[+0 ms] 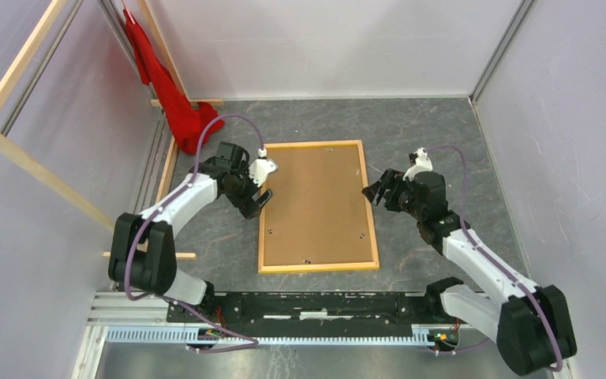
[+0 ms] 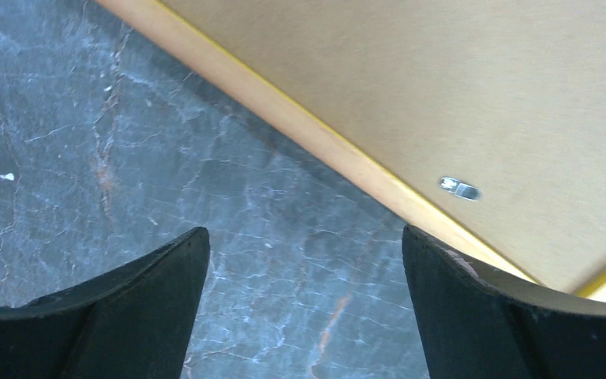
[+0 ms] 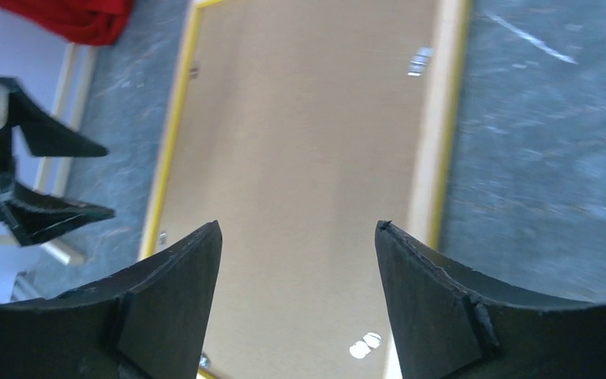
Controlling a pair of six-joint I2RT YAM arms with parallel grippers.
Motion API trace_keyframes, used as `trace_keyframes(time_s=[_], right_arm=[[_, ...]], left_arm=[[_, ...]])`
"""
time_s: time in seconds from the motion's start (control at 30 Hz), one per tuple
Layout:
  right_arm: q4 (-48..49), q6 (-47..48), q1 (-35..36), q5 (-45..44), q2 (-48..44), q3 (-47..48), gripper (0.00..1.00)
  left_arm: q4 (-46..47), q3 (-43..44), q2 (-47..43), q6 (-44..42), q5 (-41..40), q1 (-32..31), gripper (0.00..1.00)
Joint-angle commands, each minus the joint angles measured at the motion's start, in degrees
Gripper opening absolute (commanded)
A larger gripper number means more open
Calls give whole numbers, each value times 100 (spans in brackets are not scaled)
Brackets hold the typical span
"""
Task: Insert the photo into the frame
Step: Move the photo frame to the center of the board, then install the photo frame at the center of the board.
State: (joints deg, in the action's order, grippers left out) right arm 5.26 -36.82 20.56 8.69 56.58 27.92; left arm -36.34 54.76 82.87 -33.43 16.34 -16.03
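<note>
The frame [image 1: 265, 207] lies back up on the grey table, its light wood border around a brown backing board [image 1: 316, 201]. The photo is hidden from view. My left gripper [image 1: 262, 204] is open and empty at the frame's left edge; in the left wrist view [image 2: 304, 241] its fingers straddle bare table beside the frame's border [image 2: 308, 130]. My right gripper [image 1: 372, 192] is open and empty at the frame's right edge; in the right wrist view [image 3: 298, 229] it hovers over the backing board [image 3: 300, 134] with the frame's border [image 3: 438, 118] to the right.
A red cloth [image 1: 170, 95] hangs and pools at the back left corner. Wooden slats [image 1: 16, 146] lean along the left wall. Small metal clips [image 2: 459, 188] sit on the backing board. A black rail [image 1: 308, 304] runs along the near edge.
</note>
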Motion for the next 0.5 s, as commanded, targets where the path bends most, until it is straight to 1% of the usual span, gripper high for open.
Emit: trace_keyframes(time_s=[0.0,0.1,0.23,0.47], right_arm=[[971,-156,748,57,204,-270,75],[1414,-182,1286,67,590,-270,71],[1906,-78,1947,-97,1149,-118,71],[2681,-25,2561,34,2284,240,70]], left_arm=[[-238,-198,-28,-63,643,21,87],[-149,-229,244,60,723,21,76],[-34,-199,556,191,897,23,63],[27,-134,797,151,1019,47,45]])
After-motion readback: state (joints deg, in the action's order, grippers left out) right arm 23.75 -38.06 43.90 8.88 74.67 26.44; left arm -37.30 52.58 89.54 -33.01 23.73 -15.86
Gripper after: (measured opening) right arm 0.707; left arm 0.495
